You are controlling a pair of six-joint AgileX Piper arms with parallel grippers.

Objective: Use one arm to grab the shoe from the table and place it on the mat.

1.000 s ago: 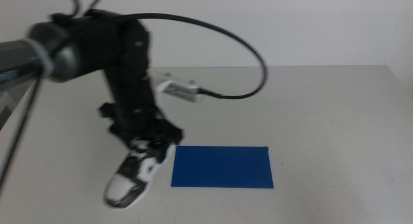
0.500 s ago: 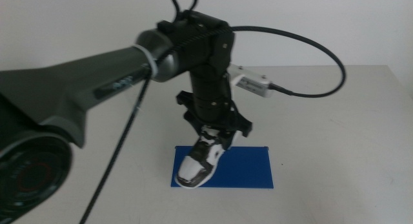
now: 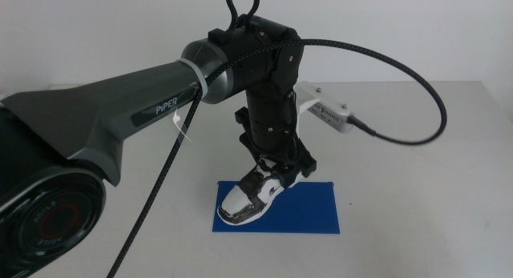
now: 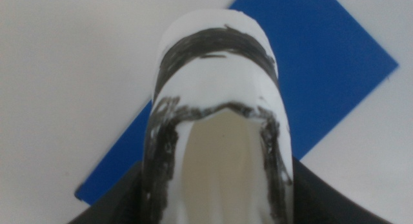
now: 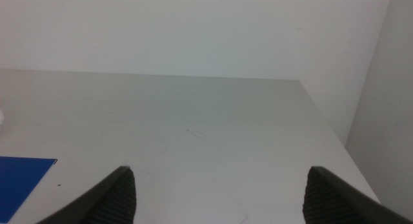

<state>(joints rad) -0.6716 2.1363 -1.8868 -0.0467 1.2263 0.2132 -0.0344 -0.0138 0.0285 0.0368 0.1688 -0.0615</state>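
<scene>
Dark grey-black and cable-wrapped, the left arm (image 3: 160, 110) comes in from the 9 o'clock side of the middle view and bends down over the plain off-white tabletop (image 3: 425, 182). Its left gripper (image 3: 282, 167) is clenched on the heel end of the small white sneaker with black mottled patches (image 3: 250, 196); the left wrist view looks straight down into the shoe's opening (image 4: 218, 153), with a dark jaw pressed against each side of the collar.

The sneaker hangs tilted, heel high in the grip and toe low. Its long axis runs from about 2 o'clock at the heel to about 8 o'clock at the toe, oblique to the thin deep-blue rectangular mat (image 3: 309, 210), whose long side runs 3 to 9 o'clock. The toe sits over the mat's 9 o'clock end, close to its near-left corner; whether the sole touches the blue sheet cannot be told. Most of the mat lies toward 3 o'clock from the shoe.

My judgement is that the coming move turns on this offset: lowering here would leave the sneaker skewed at the mat's end, so a small shift toward 3 o'clock, perhaps with a wrist turn, would seat it better before letting go.

Far to the right, the right gripper (image 5: 219, 185) waits with its jaws spread wide over bare table, out of the middle view and farther from the shoe.
</scene>
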